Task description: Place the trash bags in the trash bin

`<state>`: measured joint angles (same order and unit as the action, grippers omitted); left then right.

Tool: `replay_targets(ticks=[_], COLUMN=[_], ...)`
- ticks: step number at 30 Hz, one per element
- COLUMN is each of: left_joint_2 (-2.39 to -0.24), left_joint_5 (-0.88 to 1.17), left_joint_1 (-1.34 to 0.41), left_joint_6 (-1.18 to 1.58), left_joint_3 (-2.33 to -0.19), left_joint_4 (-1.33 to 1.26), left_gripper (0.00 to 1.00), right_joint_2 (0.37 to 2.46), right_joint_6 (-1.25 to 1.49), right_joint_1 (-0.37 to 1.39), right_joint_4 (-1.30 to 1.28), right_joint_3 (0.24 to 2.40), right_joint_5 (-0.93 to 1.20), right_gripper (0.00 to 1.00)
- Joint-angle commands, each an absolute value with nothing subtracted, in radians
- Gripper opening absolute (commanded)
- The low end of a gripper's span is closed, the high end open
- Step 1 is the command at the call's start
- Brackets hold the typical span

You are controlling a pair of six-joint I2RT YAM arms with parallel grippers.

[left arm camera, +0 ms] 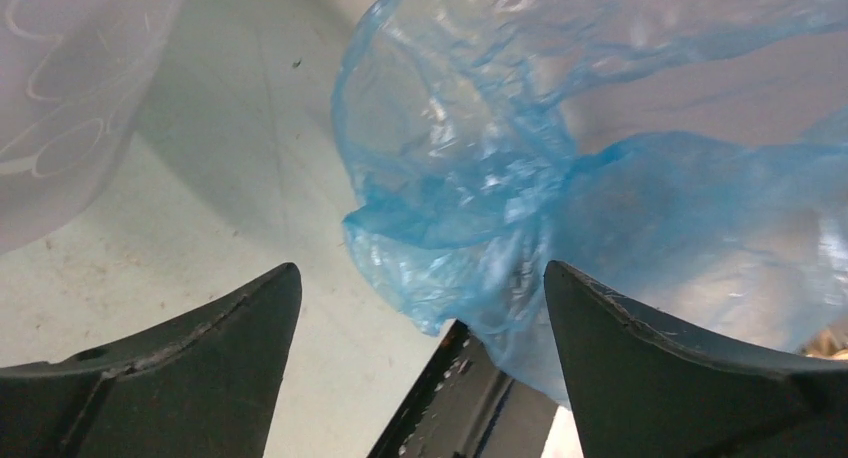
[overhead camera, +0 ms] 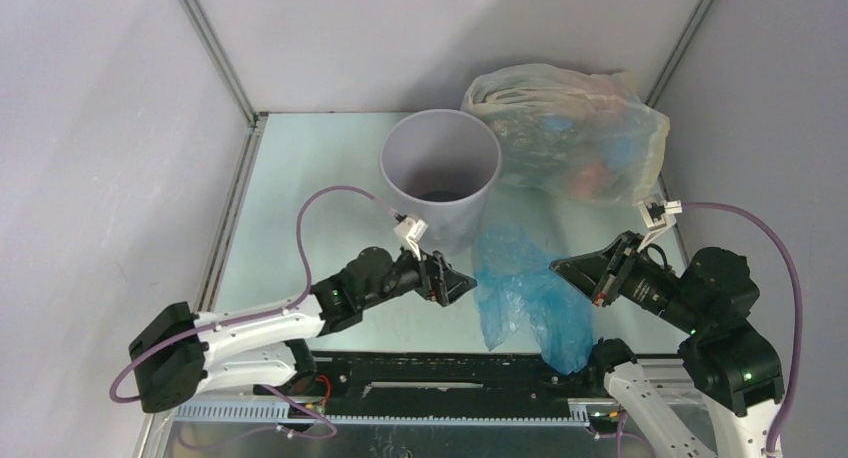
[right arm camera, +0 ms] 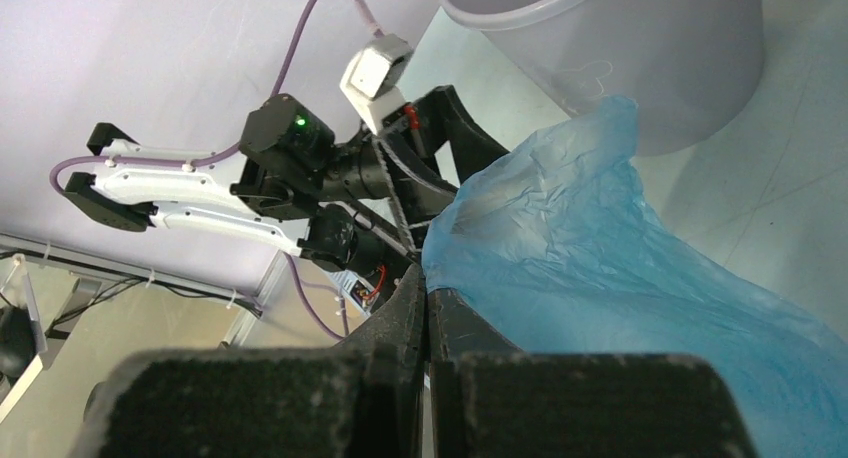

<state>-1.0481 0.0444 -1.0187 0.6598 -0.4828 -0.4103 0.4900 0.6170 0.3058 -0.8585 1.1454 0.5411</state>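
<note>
The light-blue trash bag (overhead camera: 520,283) hangs from my right gripper above the table in front of the trash bin (overhead camera: 440,168), and its near end droops over the front edge. My right gripper (overhead camera: 558,268) is shut on the bag's right edge; in the right wrist view its fingers (right arm camera: 425,288) are pressed together with the bag (right arm camera: 600,278) spreading from their tips. My left gripper (overhead camera: 466,284) is open just left of the bag. In the left wrist view (left arm camera: 420,273) the bag (left arm camera: 560,198) bunches between and beyond its two fingertips, not touching them. The bin (left arm camera: 60,108) shows at upper left.
A large clear whitish bag (overhead camera: 575,128) stuffed with colourful items stands at the back right, beside the bin. A black rail (overhead camera: 450,363) runs along the table's front edge. Grey walls close in both sides and the back.
</note>
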Motion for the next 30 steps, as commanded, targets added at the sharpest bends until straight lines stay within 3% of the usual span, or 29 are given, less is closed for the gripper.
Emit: replay_targets(ticks=[1,13,16,20,22,23,26,30], left_joint_2=[-1.127,-1.366,-1.425,-1.468,-1.486,-1.497,-1.515,-1.491], left_joint_5=[0.074,0.133,0.154,0.189,0.217,0.234,0.249,0.200], left_joint_1=[-1.014,-1.016,-1.015,-1.014,-1.013,-1.013,-1.012,-1.014], left_joint_6=[0.571,0.560,0.573,0.604,0.638,0.660,0.714,0.730], left_joint_3=[-0.561,-0.653,-0.691,-0.691,-0.680,-0.675,-0.674,-0.639], left_joint_4=[-0.331,-0.525,-0.517,-0.624,-0.722,-0.772,-0.836,-0.866], left_gripper=[1.00,1.00,0.90,0.64,0.58,0.62,0.95,1.00], right_joint_2=[0.482,0.493,0.495,0.493,0.488,0.486,0.483,0.479], right_joint_6=[0.623,0.619,0.617,0.608,0.606,0.605,0.604,0.596], right_joint_1=[0.310,0.310,0.310,0.310,0.310,0.310,0.310,0.309], right_joint_4=[-0.829,-0.844,-0.850,-0.860,-0.862,-0.862,-0.859,-0.871], right_joint_3=[1.148,1.149,1.148,1.148,1.148,1.148,1.148,1.147], right_joint_5=[0.541,0.543,0.541,0.538,0.537,0.538,0.543,0.543], right_gripper=[0.00,0.00,0.00,0.00,0.00,0.00,0.00,0.00])
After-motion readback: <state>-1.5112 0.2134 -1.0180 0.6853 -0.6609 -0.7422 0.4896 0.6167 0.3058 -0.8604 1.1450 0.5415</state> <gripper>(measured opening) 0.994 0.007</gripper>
